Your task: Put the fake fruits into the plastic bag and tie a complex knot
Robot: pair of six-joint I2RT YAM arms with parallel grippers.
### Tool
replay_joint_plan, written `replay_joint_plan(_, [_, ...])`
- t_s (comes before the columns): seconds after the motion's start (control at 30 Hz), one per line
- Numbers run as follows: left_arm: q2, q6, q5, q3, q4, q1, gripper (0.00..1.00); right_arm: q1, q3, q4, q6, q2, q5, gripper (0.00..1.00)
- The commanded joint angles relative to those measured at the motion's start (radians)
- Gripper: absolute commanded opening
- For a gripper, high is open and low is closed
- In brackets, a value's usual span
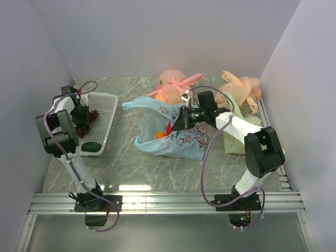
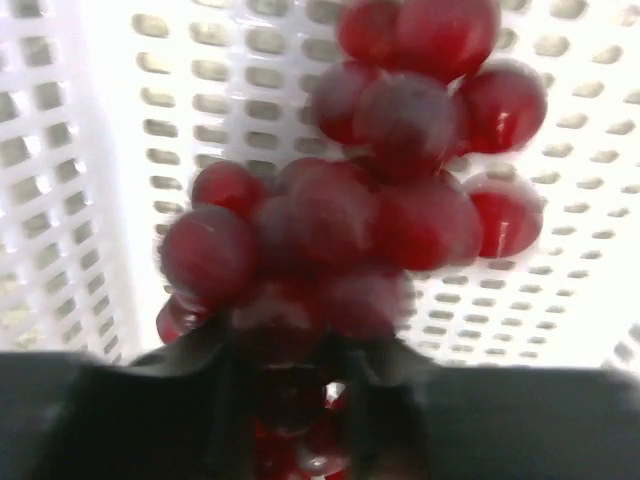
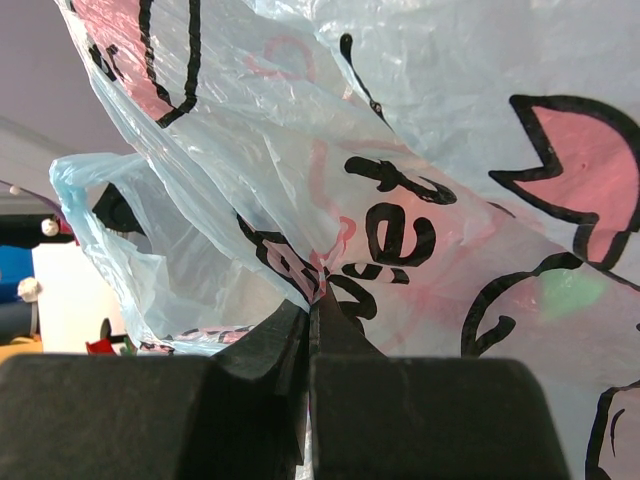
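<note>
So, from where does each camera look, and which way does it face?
Top external: above and behind both arms, facing down onto the table; arms show whole.
Left wrist: over the white basket, facing down at the grape bunch; left gripper grips it.
Right wrist: close against the plastic bag; right gripper pinches it.
Shared: top and left wrist both show the basket.

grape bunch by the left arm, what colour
The grape bunch is dark red, clearest in the left wrist view.
</note>
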Motion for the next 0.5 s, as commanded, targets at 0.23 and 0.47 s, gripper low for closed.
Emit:
replay_joint_plan(0.23, [-0.219,0.13,0.522,0.123,-0.236,-0.023,0.0,-0.007,0.039,0.023,-0.001,-0.03,-0.003,0.0])
replay_joint_plan(0.47, [-0.406,0.296,0.614,0.174,-0.402,-0.182,0.0,-0.007,0.042,0.053,0.039,-0.056,0.005,0.0])
